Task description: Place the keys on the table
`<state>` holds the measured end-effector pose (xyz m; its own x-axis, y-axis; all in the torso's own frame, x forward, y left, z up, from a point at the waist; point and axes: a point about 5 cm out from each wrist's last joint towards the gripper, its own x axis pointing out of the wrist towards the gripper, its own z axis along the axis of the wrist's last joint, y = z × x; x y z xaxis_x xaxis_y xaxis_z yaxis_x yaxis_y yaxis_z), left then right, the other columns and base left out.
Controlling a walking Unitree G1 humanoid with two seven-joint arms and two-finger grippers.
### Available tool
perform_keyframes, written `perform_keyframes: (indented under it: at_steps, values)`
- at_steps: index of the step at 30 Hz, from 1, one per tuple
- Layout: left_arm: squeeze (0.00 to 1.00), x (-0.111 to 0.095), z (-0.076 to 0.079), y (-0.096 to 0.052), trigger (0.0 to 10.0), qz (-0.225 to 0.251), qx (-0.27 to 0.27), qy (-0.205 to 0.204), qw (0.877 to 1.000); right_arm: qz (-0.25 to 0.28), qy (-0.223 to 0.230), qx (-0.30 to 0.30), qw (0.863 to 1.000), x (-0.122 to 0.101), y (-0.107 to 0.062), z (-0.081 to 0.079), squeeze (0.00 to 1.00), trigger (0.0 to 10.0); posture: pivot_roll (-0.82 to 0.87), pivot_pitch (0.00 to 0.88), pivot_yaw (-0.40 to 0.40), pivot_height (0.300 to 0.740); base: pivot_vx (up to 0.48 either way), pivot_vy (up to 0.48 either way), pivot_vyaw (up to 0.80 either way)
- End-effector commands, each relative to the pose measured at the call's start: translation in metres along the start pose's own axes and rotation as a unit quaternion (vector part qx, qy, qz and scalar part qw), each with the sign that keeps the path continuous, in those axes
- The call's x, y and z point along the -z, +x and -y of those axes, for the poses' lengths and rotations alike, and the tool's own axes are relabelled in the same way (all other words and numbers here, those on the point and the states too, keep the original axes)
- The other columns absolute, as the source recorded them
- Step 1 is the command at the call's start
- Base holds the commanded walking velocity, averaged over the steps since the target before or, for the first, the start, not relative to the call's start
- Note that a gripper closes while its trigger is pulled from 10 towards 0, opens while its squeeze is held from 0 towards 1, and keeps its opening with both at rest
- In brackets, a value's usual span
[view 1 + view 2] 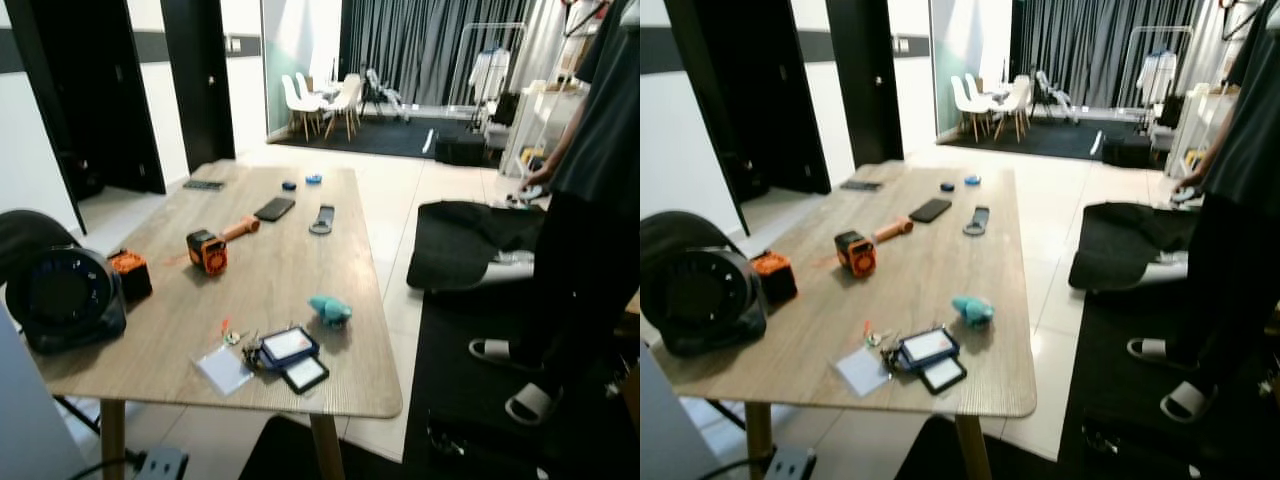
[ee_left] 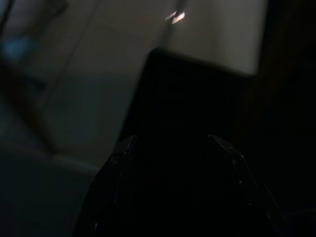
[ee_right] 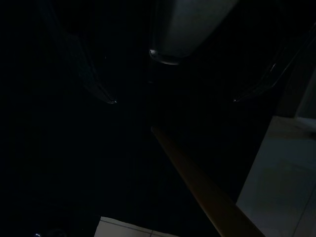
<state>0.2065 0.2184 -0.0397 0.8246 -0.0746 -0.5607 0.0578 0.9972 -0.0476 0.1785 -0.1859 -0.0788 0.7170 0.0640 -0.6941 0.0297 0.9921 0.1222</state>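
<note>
Across the middle of the frame stretched the wooden table [image 1: 270, 290], and a person [image 1: 590, 200] stood at the right edge. At the left edge sat a round black device [image 1: 62, 295]; further up lay an orange tool [image 1: 208, 250] and a dark phone [image 1: 274, 208].

Near the lower edge of the table, the keys [image 1: 250, 350] already rested on the wood, touching two card holders [image 1: 292, 355], just beside a small teal object [image 1: 330, 310].

I judged the placing done. My left claw [image 2: 173, 143] and right claw [image 3: 173, 101] hung in shade, each with its fingers wide apart, holding nothing. Next I needed only to keep both arms away from the table.
</note>
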Motion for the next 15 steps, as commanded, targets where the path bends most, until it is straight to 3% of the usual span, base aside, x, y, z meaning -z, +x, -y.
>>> perform_keyframes:
  at_steps: [1,10,15]
  values:
    - [0.0,0.014,0.002,-0.002,10.0,-0.028,-0.023,-0.003,0.999,-0.014,0.002,0.004,1.0,0.007,-0.002,0.001,0.0,10.0,0.07,0.0,0.004,0.74,0.0,0.0,0.0]
    - [0.0,0.028,0.014,-0.001,10.0,-0.047,-0.007,0.061,0.997,-0.021,-0.02,-0.004,1.0,0.009,-0.002,-0.003,0.0,10.0,0.07,0.0,0.007,0.74,0.0,0.0,0.0]
    - [0.0,0.027,0.015,0.0,10.0,-0.046,-0.005,0.069,0.997,-0.024,-0.025,-0.004,0.999,0.01,-0.002,-0.004,0.0,10.0,0.07,0.0,0.008,0.74,0.0,0.0,0.61]
